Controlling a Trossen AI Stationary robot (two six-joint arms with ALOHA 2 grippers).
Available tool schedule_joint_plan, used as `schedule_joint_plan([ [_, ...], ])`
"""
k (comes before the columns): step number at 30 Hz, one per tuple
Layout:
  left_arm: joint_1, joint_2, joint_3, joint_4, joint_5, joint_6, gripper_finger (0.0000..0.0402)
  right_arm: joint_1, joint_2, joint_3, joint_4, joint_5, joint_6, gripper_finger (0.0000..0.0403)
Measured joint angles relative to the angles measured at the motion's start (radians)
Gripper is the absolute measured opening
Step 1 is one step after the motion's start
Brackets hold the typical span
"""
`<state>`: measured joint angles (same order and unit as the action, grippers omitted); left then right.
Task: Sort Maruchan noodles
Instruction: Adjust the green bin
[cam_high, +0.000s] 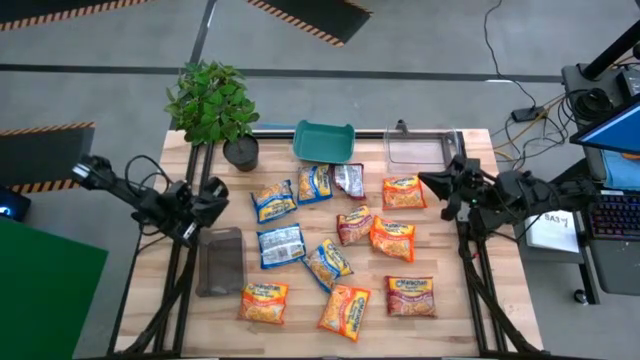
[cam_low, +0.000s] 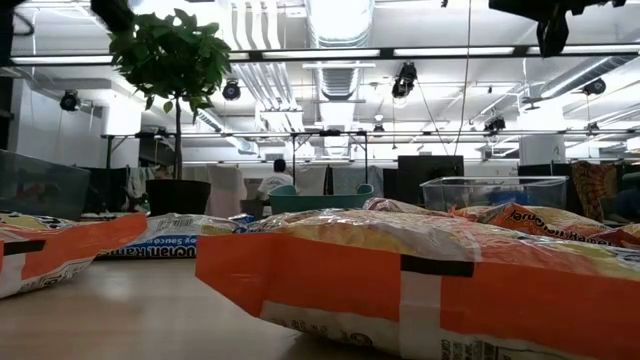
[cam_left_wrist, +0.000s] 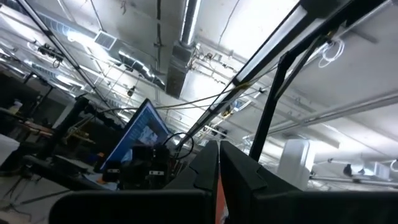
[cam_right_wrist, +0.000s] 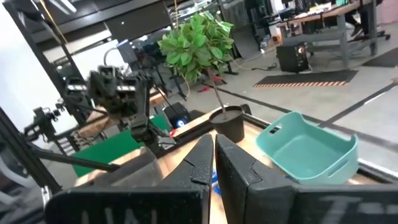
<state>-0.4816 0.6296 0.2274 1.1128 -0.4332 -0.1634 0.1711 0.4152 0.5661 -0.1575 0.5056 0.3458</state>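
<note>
Maruchan noodles (cam_high: 335, 250) lie scattered flat across the middle of the wooden desk (cam_high: 450, 320), about a dozen packets in all. We count blue-and-white ones at the centre and centre-left, among them one just beside the long clear bin (cam_high: 220, 262) that sits at the left side of the desk. Orange-yellow packets sit along the near edge, with two more toward the right, and a red-pink packet (cam_high: 410, 297) lies at the near right. Several packets touch or overlap at their corners near the centre.

At the far edge we note a potted plant (cam_high: 213, 108) on the left, a teal tray (cam_high: 324, 141) near the middle, tilted, and a second clear bin (cam_high: 421, 148) to its right.

Left gripper (cam_high: 213, 195) hovers above the desk's left side, near the far end of the long clear bin, fingers drawn together with no packet between them. Right gripper (cam_high: 432, 183) hangs above the right side, just beside an orange-yellow packet (cam_high: 403, 193), jaws nearly closed and empty in its wrist view (cam_right_wrist: 213, 163).

From desk height, an orange-yellow packet (cam_low: 430, 280) fills the foreground, with others behind it.
</note>
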Motion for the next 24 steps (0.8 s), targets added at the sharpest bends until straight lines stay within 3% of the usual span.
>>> schedule_joint_plan([
  [4,0.000,0.127,0.153,-0.121,-0.004,0.054,0.0000,0.000,-0.009,0.001,0.001,0.017,-0.025,0.0009],
  [7,0.000,0.214,0.293,-0.329,-0.034,0.065,0.0000,-0.002,-0.016,0.011,0.007,0.038,-0.067,0.0009],
  [15,0.005,0.481,0.695,-1.013,-0.301,-0.018,0.0000,-0.002,-0.024,0.023,0.013,0.048,-0.122,0.0009],
  [24,0.038,0.822,1.087,-1.483,-0.308,-0.029,0.0000,-0.002,-0.024,0.023,0.014,0.047,-0.137,0.0009],
])
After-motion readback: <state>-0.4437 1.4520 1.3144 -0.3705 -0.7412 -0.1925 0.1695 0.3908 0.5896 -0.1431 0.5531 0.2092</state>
